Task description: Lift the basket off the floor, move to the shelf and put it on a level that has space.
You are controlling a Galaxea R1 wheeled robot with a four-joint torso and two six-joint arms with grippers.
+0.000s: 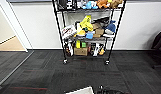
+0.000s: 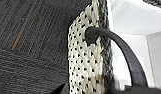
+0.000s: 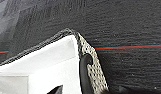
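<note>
The basket [image 1: 81, 91] shows at the near edge of the head view as a strip of cream-white lining above the dark grey carpet floor [image 1: 46, 72]. The left wrist camera sits tight against the basket's woven end wall [image 2: 83, 62] and its dark loop handle [image 2: 121, 47], which runs into the dark robot parts at the picture's edge. In the right wrist view I see a basket corner [image 3: 92, 62], white lining and the other dark handle [image 3: 83, 72]. Ahead stands the shelf [image 1: 87, 27], a black wire rack on casters. Its visible levels hold toys and boxes, and its top is cut off.
A white wall runs behind the rack. A glass partition frame [image 1: 16, 27] and light wooden flooring [image 1: 11, 45] lie at the left. A dark chair [image 1: 159, 42] stands at the right edge. Carpet stretches between me and the rack.
</note>
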